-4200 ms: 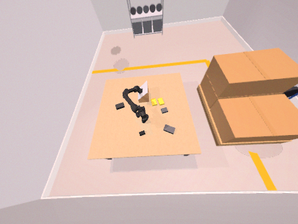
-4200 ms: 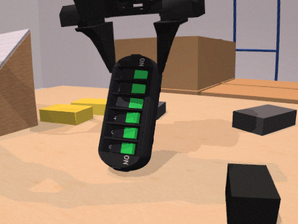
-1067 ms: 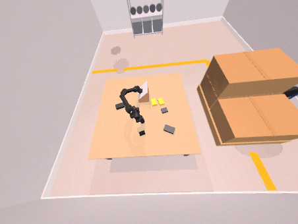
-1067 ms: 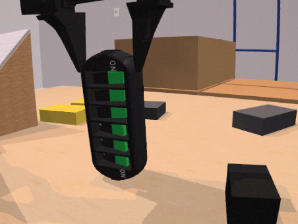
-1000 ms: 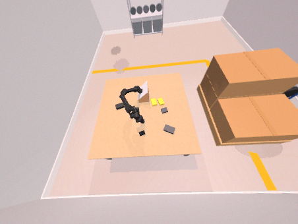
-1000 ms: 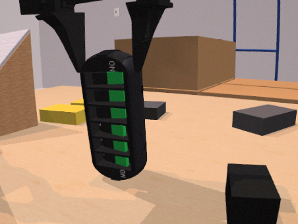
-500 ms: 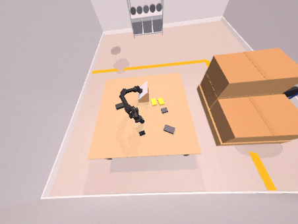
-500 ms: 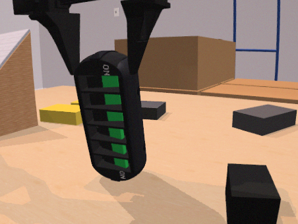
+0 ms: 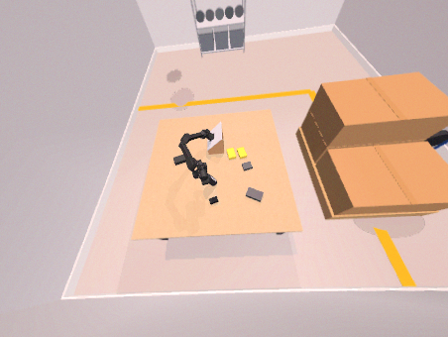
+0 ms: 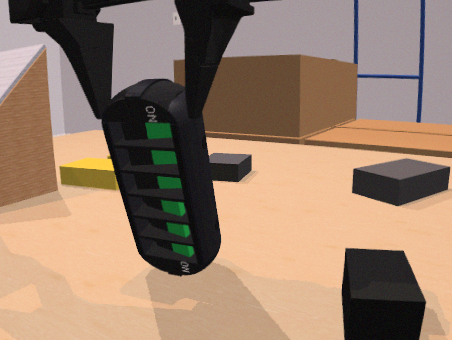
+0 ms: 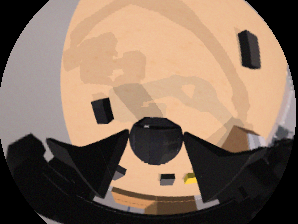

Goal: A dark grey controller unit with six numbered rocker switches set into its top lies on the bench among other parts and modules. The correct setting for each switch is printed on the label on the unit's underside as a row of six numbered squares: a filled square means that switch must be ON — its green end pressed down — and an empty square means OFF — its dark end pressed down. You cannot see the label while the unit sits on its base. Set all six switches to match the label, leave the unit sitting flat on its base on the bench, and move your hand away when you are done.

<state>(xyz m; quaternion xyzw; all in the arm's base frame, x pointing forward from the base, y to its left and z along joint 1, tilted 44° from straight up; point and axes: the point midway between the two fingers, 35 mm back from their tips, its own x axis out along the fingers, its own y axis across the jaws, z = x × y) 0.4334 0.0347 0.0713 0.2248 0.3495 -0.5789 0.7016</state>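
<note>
1. the gripper grips the controller unit by 1 end, tilted above the bench, inside its front edge as the top view shows it.
2. 6 green ends show (label hidden here), so correct settings can't be confirmed.
3. left: any switching, flat placement, withdrawal.
</note>
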